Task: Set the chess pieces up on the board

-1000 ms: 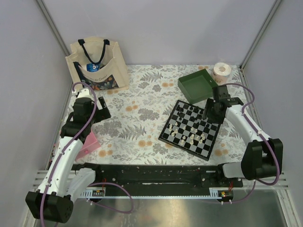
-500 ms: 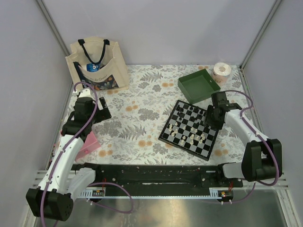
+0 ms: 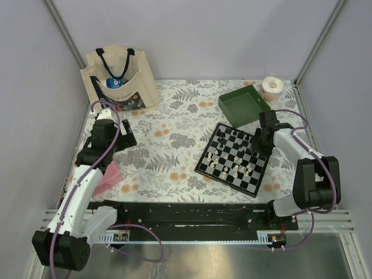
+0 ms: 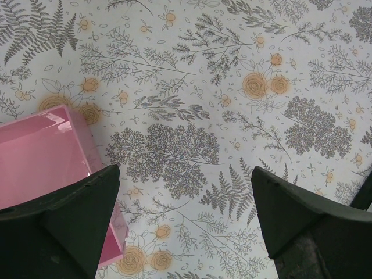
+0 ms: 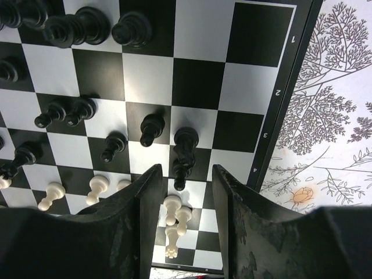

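Chess pieces, black and cream-white, stand scattered over the board, which lies turned at an angle, right of centre, on the floral tablecloth. In the top view the pieces are too small for their types to be made out. Near the left edge of the table lies a pink box, cut off in the left wrist view by the frame edge and partly covered by one finger. The left gripper hangs just beyond the box over bare cloth, jaws wide apart with nothing between them. The right gripper is low over the board's far-right edge and hides that part of the board in the top view. Its jaws stand partly apart, framing a black piece and a small cluster of white pieces. The fingers hide the flanks of the cluster, but no contact with any piece is visible. Beyond the board sits a green tray, and beyond that a paper roll in the far-right corner. A tote bag stands at the far left, its contents mostly hidden.
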{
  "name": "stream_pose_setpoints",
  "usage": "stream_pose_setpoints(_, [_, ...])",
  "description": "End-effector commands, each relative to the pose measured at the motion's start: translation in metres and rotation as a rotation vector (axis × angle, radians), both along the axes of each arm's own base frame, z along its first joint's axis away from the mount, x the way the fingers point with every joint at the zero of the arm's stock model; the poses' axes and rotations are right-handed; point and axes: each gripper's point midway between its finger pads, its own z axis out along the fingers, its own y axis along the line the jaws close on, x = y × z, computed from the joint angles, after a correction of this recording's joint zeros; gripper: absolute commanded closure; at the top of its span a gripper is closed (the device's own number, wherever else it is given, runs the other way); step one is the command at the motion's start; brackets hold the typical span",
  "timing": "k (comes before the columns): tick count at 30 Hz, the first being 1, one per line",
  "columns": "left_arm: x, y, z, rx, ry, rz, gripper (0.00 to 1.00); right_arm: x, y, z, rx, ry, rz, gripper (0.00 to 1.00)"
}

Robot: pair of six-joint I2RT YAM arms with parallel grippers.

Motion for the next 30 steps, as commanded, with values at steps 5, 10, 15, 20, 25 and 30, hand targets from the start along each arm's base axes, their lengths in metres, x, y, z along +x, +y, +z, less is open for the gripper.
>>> stream_pose_setpoints(5, [0.009,0.0,0.013,0.0,-0.037,0.001,0.01,0.026,-0.007,0.008,-0.007,-0.059,-0.004,0.52])
stream_pose_setpoints(10, [0.01,0.0,0.012,0.002,-0.032,0.0,0.01,0.031,-0.007,0.007,-0.008,-0.059,-0.004,0.56])
stream_pose_setpoints(15, [0.01,-0.001,0.012,0.0,-0.03,-0.003,0.01,0.031,-0.008,0.007,-0.003,-0.049,-0.006,0.57])
stream_pose_setpoints(20, [0.01,-0.001,0.013,-0.001,-0.036,-0.003,0.01,0.029,-0.007,0.004,0.0,-0.035,-0.003,0.61])
stream_pose_setpoints(25, [0.01,-0.001,0.013,-0.002,-0.038,-0.004,0.01,0.026,-0.006,-0.002,0.002,-0.015,0.0,0.61])
stream_pose_setpoints(30, [0.01,-0.001,0.011,-0.004,-0.03,-0.006,0.01,0.025,-0.007,-0.005,0.0,-0.012,-0.003,0.61])
